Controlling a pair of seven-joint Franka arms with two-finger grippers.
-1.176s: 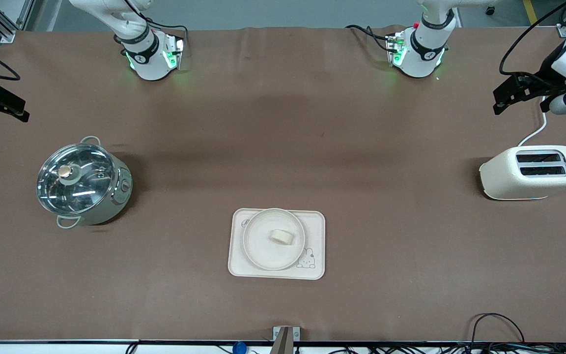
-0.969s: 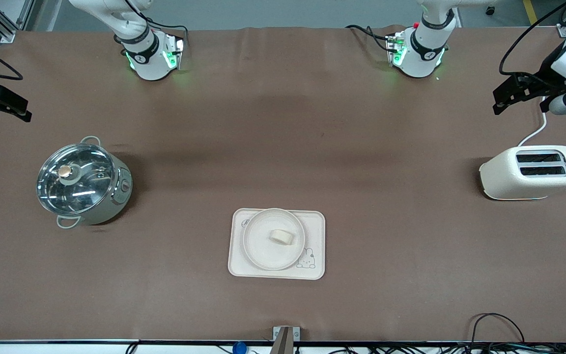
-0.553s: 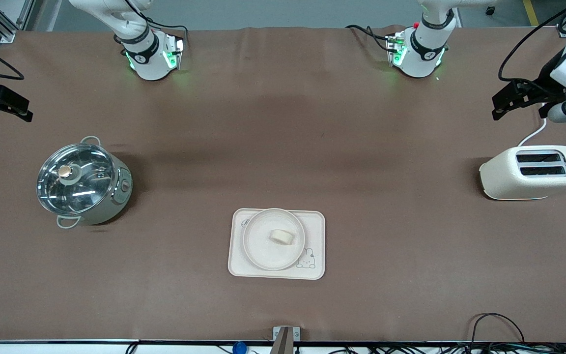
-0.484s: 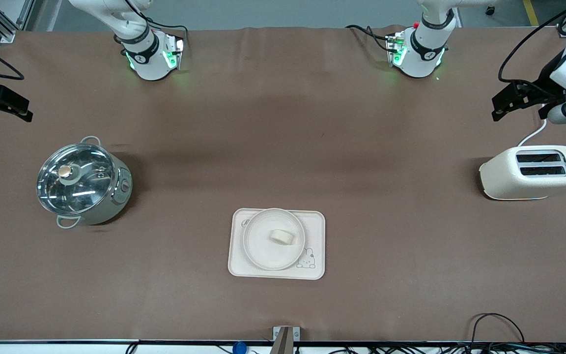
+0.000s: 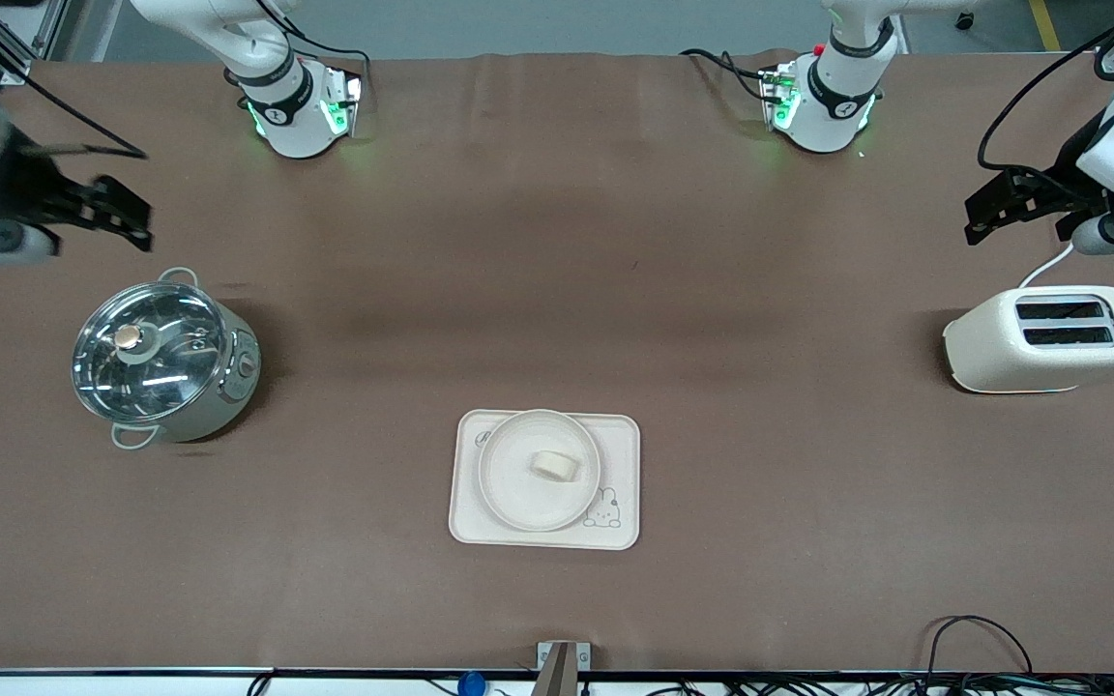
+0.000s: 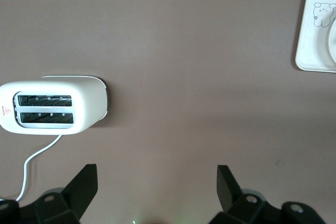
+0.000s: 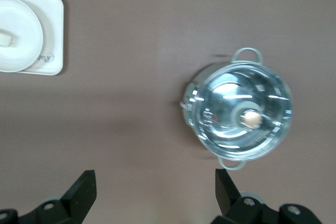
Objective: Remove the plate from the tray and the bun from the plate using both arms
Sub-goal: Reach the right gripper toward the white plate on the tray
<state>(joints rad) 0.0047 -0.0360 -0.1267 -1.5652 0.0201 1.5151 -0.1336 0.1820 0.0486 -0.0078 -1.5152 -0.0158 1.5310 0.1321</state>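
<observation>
Two steps outstanding: plate off tray, bun off plate; by my reading neither has begun.
Tray: tray [image 5: 621,454] flat on the table [image 5: 557,290], about midway between the arms' ends, toward the front camera.
Plate: plate [image 5: 509,493] rests on the tray, covering most of it; rabbit drawing peeks out at one corner.
Bun: bun [image 5: 556,466] lies in the plate, near its middle, untouched.
Left gripper: left gripper [image 5: 987,205] up in the air over the left arm's end of the table, fingers spread wide, holding nothing; I see bare table between them in the left wrist view.
Right gripper: right gripper [image 5: 127,213] over the right arm's end of the table, high up, well clear of the pot; fingers wide apart, empty.
Bystanders: lidded pot [image 5: 162,360] at the right arm's end, toaster [image 5: 1045,340] at the left arm's end, both well apart from the tray.
Progress: nothing done; both arms well away from the tray.
Left to do: I judge both approaches, both grasps and both lifts.
</observation>
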